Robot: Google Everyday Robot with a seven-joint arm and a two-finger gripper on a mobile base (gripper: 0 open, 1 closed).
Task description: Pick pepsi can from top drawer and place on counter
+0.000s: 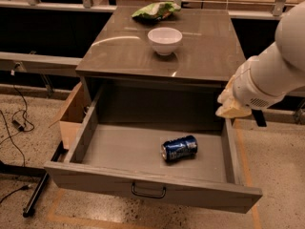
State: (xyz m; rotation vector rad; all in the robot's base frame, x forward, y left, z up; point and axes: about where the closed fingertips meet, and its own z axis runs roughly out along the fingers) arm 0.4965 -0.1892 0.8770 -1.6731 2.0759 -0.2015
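The pepsi can (179, 148) lies on its side on the floor of the open top drawer (143, 187), right of the middle, silver end facing left. The drawer is pulled far out, with its dark handle (148, 192) in the middle of the front panel. The counter (200, 51) is the glossy grey-brown cabinet top behind it. My gripper (234, 106) hangs at the end of the white arm (276, 70), over the drawer's right wall. It is above and to the right of the can, apart from it.
A white bowl (165, 40) stands near the middle of the counter. A green snack bag (155, 11) lies at its back edge. An open cardboard box (71, 116) sits on the floor left of the cabinet, near cables (19, 123).
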